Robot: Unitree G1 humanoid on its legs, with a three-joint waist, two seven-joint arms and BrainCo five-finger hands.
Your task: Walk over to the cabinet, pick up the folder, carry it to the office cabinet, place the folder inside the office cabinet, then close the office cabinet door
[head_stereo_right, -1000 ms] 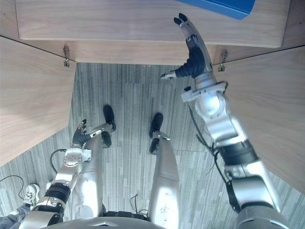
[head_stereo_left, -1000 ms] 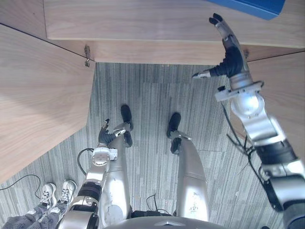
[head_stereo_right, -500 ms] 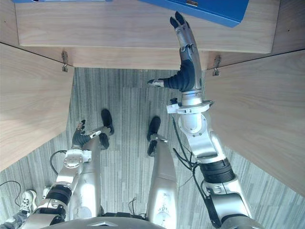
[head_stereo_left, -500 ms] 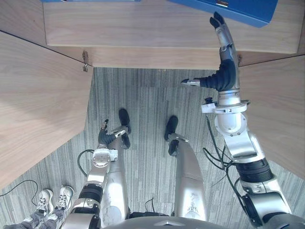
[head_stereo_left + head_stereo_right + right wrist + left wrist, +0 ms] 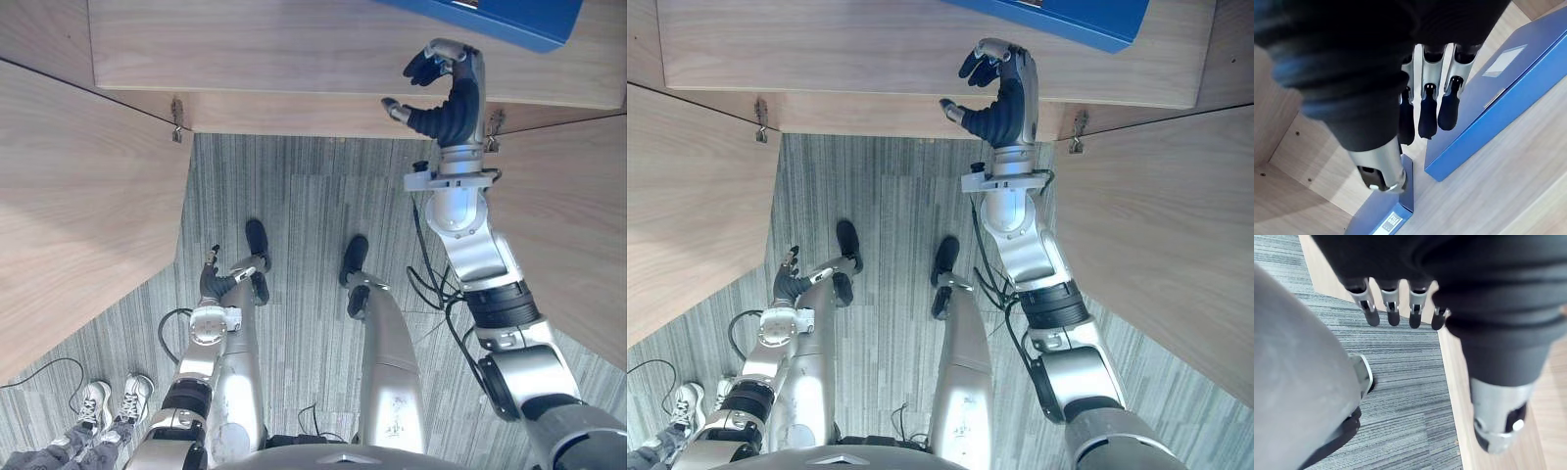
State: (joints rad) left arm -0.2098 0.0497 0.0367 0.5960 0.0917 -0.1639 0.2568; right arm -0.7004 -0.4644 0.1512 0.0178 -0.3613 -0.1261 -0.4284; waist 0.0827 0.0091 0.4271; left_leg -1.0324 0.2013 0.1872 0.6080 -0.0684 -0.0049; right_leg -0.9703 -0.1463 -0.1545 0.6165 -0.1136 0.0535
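The flat blue folder [image 5: 509, 18] rests on the light wooden cabinet shelf [image 5: 245, 49]. The right robot hand [image 5: 446, 93] is raised near it, not touching, fingers curled in and holding nothing. The left robot hand [image 5: 214, 284] hangs low over the grey striped carpet [image 5: 294, 196], fingers relaxed and empty.

Office cabinet shelf [image 5: 294, 49] spans the far side. Its 2 open doors flank the floor [image 5: 304, 186]: left door [image 5: 78, 196], right door [image 5: 578, 215]. The folder [image 5: 519, 20] lies on the shelf, far right, with a 2nd folder [image 5: 1383, 215] apart from it. The right hand [image 5: 446, 93] is just near of the folder. The left hand [image 5: 217, 279] is low at left. A person's shoes [image 5: 113, 397] stand near left.
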